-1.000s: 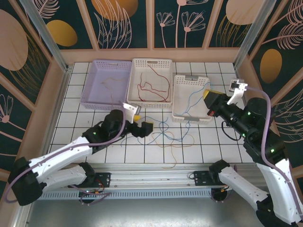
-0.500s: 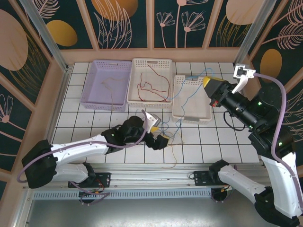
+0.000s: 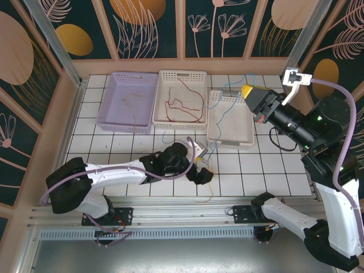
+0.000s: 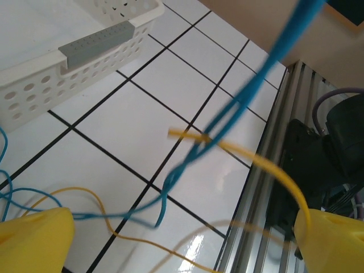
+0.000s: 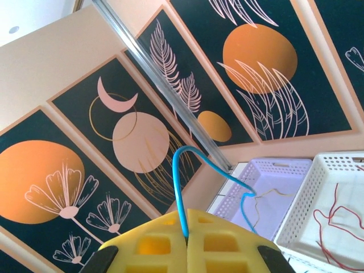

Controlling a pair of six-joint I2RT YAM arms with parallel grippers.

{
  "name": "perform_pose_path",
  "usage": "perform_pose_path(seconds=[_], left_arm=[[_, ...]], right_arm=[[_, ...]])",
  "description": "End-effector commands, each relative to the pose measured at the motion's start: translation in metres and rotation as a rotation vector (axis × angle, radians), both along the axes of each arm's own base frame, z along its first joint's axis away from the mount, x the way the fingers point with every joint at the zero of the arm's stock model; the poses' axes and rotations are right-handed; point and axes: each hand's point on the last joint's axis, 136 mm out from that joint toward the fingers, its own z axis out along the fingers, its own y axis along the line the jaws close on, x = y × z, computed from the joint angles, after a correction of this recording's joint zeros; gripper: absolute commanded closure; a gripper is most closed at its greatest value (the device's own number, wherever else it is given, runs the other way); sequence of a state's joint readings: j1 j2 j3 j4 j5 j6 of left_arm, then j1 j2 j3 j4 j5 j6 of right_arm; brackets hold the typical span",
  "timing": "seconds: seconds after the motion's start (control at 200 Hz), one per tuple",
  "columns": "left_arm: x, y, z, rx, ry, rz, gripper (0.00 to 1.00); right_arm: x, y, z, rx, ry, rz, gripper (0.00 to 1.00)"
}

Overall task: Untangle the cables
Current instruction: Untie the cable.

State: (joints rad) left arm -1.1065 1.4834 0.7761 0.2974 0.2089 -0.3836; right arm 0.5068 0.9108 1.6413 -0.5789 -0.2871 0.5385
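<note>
My right gripper [image 3: 248,91] is raised above the right white basket [image 3: 219,136] and is shut on the blue cable [image 3: 227,111]. That cable slopes down over the basket to a tangle [image 3: 200,152] of blue and yellow cables on the tiles. In the right wrist view the yellow pads [image 5: 227,239] pinch the blue cable [image 5: 181,187]. My left gripper [image 3: 202,168] is low beside the tangle, open. In the left wrist view the blue cable [image 4: 227,114] and a yellow cable [image 4: 256,160] cross between its wide-apart fingertips [image 4: 34,239], and nothing is gripped.
A red cable [image 3: 185,105] lies in the middle white basket [image 3: 182,75]. A brownish cable [image 3: 133,102] lies in the purple basket [image 3: 122,77]. An orange cable [image 3: 211,190] trails toward the metal rail [image 3: 182,210] at the near edge.
My left arm has swung right and nearer the front edge, to the tangle, and its jaws have opened a little wider. My right gripper has lifted the blue cable up and back.
</note>
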Motion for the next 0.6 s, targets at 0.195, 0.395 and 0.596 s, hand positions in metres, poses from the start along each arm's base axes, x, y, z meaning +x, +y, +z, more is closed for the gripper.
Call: perform_pose_path(seconds=[0.195, 0.395, 0.596], left_arm=[[-0.009, -0.015, 0.053, -0.256, 0.009, -0.035, 0.01], [-0.012, -0.020, 0.041, -0.219, 0.032, -0.058, 0.40], [-0.014, -0.010, 0.029, -0.167, 0.028, -0.055, 0.78]], right_arm=[[-0.010, 0.000, 0.016, 0.051, -0.026, 0.028, 1.00], [-0.010, -0.009, 0.021, 0.056, -0.033, -0.016, 1.00], [-0.005, -0.022, 0.023, 0.052, -0.029, -0.099, 1.00]])
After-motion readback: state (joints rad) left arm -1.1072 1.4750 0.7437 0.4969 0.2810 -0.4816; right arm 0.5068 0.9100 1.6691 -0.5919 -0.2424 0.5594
